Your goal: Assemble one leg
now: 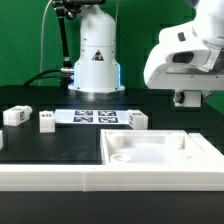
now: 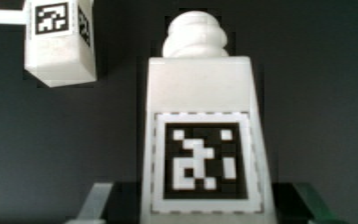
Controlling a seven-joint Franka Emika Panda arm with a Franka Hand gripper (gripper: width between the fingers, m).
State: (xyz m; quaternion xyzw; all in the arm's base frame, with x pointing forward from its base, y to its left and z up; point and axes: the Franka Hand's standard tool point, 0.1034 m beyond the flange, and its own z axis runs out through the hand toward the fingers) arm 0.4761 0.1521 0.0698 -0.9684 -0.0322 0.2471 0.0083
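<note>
Where the wrist view looks along the tool, the two-finger gripper (image 2: 202,208) is clenched on the leg (image 2: 201,110), a small white plastic block-shaped post. Its black-and-white square marker tag faces the camera and its knobbed tip points away. Dark fingers (image 2: 98,203) press both flanks.

In the exterior view the tool hangs above the black table (image 1: 30,145) at the exterior view's right, behind the large flat white square tabletop (image 1: 160,152).

- First loose leg (image 1: 17,116) and second loose leg (image 1: 46,120): on the table, on the exterior view's left of the marker board (image 1: 95,117).
- Third loose leg (image 1: 137,120): just beside the board, on its other side.
</note>
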